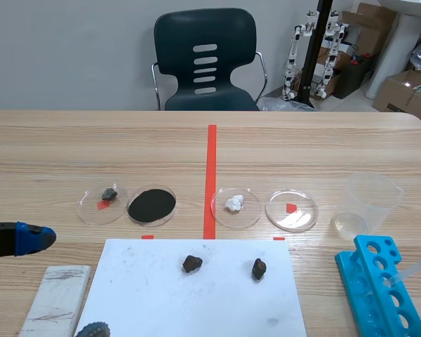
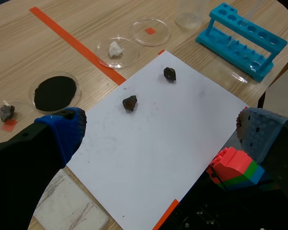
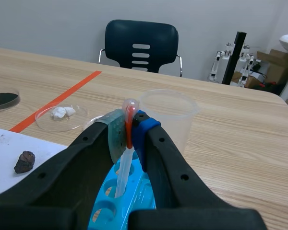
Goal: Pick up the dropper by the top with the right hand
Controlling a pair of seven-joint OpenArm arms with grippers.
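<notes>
1. Dropper [image 3: 126, 160] sat pinched in the right claw [image 3: 128, 129], near the desk's right edge and over the blue rack [image 1: 375, 281].
2. The right claw's pads were pressed on its bulb, only the rounded top of which showed above the fingertips.
3. Its stem ran down at a tilt to a hole of the rack; whether the tip was inside the hole I could not tell.
4. A clear cup [image 1: 370, 200] stood just behind the rack.
5. The left claw [image 1: 36, 239] hung over the desk [image 1: 323, 147] on the left, its fingers spread wide with nothing between them.
6. White paper [image 1: 161, 302] lay between the arms, with a dark stone [image 1: 191, 264] and a second stone [image 1: 259, 268] on it, side by side but apart.
7. Beyond the paper, four dishes stood in a row.
8. The first dish [image 1: 88, 212] held a grey pebble [image 1: 109, 194].
9. The second dish [image 1: 131, 210] was filled with black powder [image 1: 151, 206].
10. The third dish [image 1: 221, 216] held a white lump [image 1: 234, 203].
11. The fourth dish [image 1: 305, 219] lay over a red square mark.
12. A white slab [image 1: 56, 298] lay just beside the paper, near the left claw.
13. A dark chair [image 1: 205, 56] stood beyond the desk.
</notes>
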